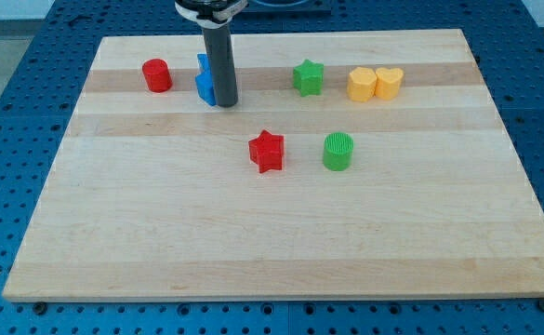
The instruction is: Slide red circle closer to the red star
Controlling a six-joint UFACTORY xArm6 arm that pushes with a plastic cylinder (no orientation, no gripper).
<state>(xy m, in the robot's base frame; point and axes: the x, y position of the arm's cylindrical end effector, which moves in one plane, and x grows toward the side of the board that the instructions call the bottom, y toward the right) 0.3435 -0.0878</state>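
The red circle (pixel 156 75) stands on the wooden board near the view's top left. The red star (pixel 266 151) lies near the board's middle, well to the right of and below the circle. My tip (pixel 226 102) rests on the board right of the red circle, touching or just in front of a blue block (pixel 204 80) whose shape is partly hidden by the rod. The tip sits between the circle and the star, closer to the circle.
A green star (pixel 308 77) lies at the top centre-right. A yellow hexagon-like block (pixel 362 84) and a yellow heart (pixel 389 83) touch each other further right. A green circle (pixel 338 151) stands just right of the red star.
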